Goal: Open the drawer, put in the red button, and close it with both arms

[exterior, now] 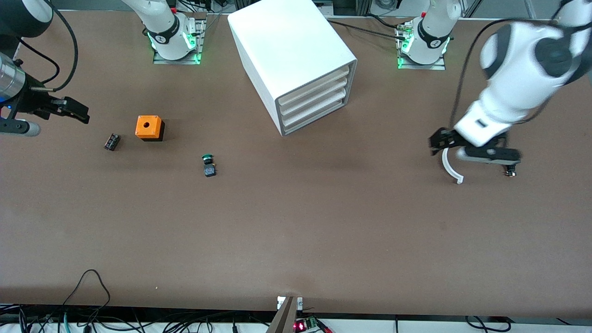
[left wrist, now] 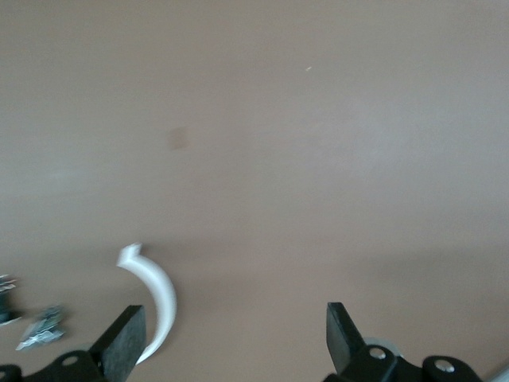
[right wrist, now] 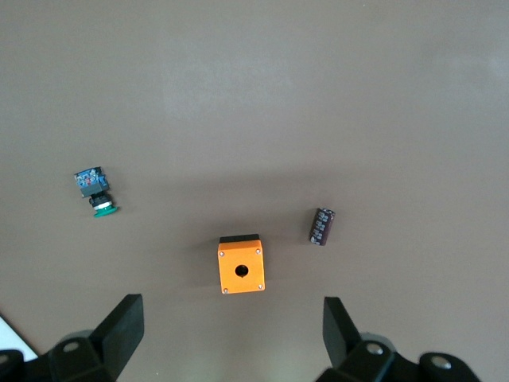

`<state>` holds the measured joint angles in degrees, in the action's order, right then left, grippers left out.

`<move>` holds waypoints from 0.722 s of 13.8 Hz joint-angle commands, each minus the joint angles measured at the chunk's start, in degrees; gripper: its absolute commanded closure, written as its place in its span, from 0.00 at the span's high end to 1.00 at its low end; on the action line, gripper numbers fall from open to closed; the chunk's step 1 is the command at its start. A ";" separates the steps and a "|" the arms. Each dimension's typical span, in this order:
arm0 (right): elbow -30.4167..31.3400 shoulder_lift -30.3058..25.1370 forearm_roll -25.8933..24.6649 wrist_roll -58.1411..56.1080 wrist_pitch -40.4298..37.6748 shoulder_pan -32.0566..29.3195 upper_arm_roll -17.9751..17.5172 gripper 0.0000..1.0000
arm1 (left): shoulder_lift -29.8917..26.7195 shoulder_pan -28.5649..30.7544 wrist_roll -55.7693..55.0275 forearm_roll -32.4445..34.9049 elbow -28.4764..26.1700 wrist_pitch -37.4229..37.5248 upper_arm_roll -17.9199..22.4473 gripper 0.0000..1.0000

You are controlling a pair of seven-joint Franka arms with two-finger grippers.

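Observation:
The white cabinet (exterior: 291, 46) stands at the back middle of the table. Its four white drawers (exterior: 313, 102) are all shut. No red cap shows in any view. A small dark and metallic item (exterior: 510, 172) lies half hidden under the left hand, and I cannot tell what it is. My left gripper (exterior: 435, 142) is open and empty over the table at the left arm's end, and also shows in the left wrist view (left wrist: 232, 338). My right gripper (exterior: 79, 112) is open and empty at the right arm's end, and also shows in its wrist view (right wrist: 232, 330).
A white curved piece (exterior: 451, 169) lies just below the left gripper (left wrist: 155, 298). An orange box with a hole (exterior: 149, 127) (right wrist: 241, 267), a small dark component (exterior: 112, 141) (right wrist: 321, 227) and a green-capped button (exterior: 209, 165) (right wrist: 95, 191) lie toward the right arm's end.

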<state>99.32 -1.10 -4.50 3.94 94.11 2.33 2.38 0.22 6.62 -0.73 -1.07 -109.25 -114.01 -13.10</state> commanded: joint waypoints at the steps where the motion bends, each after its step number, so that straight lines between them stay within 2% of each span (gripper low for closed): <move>1: 2.37 -2.15 0.80 -4.19 1.08 -0.31 0.26 1.00 | -2.58 -0.20 9.92 -1.22 6.23 10.89 4.91 1.00; 3: 1.58 -2.06 0.72 -4.29 -0.32 -0.31 0.17 1.00 | -4.87 -0.20 12.67 -0.52 5.98 12.67 6.85 1.00; 5: 1.31 -1.89 0.80 -5.08 -0.42 -0.39 0.35 1.00 | -4.79 -0.03 12.77 -0.52 6.24 13.29 7.47 1.00; 10: 1.23 -1.53 2.30 -3.41 1.34 -0.48 0.26 1.00 | -4.61 -0.03 12.68 -0.43 6.24 13.12 6.95 1.00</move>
<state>100.17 -2.08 -3.49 0.66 94.54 2.33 2.66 -4.53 6.72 10.61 -1.20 -103.40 -101.36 -6.11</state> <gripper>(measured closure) 0.000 0.000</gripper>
